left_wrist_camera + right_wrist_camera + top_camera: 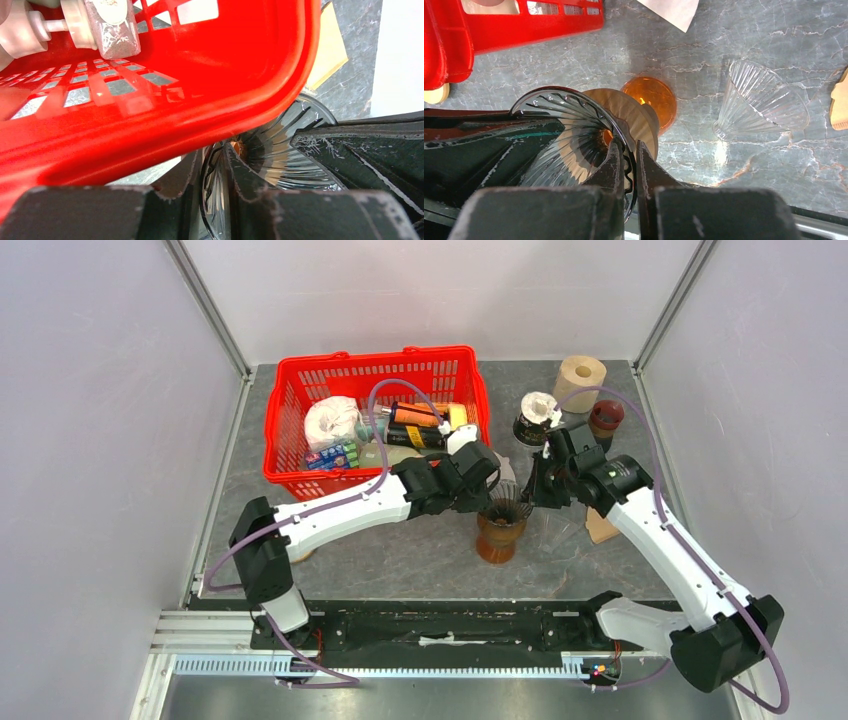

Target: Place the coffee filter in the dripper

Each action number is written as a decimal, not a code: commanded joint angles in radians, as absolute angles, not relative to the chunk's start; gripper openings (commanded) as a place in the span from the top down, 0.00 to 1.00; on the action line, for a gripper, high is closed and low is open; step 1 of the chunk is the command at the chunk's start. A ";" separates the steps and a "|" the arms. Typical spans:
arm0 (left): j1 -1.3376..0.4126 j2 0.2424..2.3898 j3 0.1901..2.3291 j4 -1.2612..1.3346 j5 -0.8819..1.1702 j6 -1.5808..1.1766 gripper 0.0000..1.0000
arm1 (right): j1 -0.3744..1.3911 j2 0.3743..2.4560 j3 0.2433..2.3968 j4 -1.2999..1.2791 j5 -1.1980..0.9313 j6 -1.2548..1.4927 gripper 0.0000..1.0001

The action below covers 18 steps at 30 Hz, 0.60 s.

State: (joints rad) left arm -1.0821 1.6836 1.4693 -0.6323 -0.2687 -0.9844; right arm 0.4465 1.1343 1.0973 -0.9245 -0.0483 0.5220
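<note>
The right gripper (630,167) clenches the dripper (574,140) rim at 3 o'clock. The left gripper (213,167) straddles it at 9, grip unclear. The basket (372,358) edge is close at 11.

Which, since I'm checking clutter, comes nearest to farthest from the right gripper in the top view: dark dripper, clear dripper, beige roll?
1. dark dripper, rim pinched in the right gripper.
2. clear dripper, lying on the near-right side.
3. beige roll, back right corner.
</note>
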 commanded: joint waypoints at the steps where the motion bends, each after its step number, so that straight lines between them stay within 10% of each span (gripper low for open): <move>1: -1.143 1.718 1.530 -0.654 -0.189 -0.929 0.73 | 0.453 1.190 1.116 -1.008 0.048 0.519 0.91; 18: -1.144 1.676 1.646 -0.713 -0.299 -0.836 0.19 | 0.452 1.130 1.242 -1.002 0.023 0.527 0.42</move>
